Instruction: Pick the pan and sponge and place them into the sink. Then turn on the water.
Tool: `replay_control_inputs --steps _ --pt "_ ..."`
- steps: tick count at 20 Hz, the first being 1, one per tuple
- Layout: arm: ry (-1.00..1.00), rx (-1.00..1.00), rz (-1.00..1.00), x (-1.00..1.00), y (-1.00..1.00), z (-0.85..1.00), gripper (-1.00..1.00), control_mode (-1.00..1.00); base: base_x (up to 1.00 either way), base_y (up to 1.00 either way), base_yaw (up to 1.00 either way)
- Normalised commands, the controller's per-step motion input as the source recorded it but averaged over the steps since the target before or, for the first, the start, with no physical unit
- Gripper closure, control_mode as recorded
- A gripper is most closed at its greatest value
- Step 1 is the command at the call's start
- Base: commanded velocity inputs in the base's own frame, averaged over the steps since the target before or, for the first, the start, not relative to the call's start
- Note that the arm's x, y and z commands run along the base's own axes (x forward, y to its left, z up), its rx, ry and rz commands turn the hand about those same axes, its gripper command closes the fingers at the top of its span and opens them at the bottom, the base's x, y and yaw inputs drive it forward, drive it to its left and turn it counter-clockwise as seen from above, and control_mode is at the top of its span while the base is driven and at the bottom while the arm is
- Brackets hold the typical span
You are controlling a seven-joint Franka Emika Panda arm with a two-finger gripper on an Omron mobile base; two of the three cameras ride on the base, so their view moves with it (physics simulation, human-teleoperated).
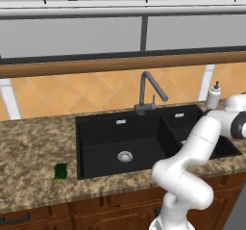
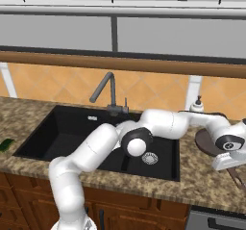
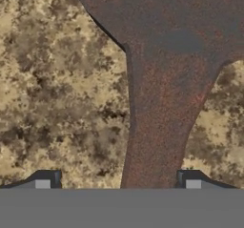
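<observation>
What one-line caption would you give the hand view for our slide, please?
Open gripper straddling the pan handle on the granite counter.

You see the speckled brown granite counter (image 1: 33, 152) holding a small dark green rectangular sponge (image 1: 60, 172) left of the black double-basin sink (image 1: 96, 142), a white soap dispenser bottle (image 1: 213, 96) at its right rear, and a dark brown-grey frying pan (image 2: 205, 142) on its right.
</observation>
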Motion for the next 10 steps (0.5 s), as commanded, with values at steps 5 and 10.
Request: replay_control_inputs --steps 5,10 --pt "0.00 0.00 0.00 0.00 0.01 -0.01 -1.00 -1.00 0.00 0.00 0.00" --pt "0.00 0.00 0.00 -0.01 0.19 0.00 -1.00 -1.00 0.00 0.00 0.00"
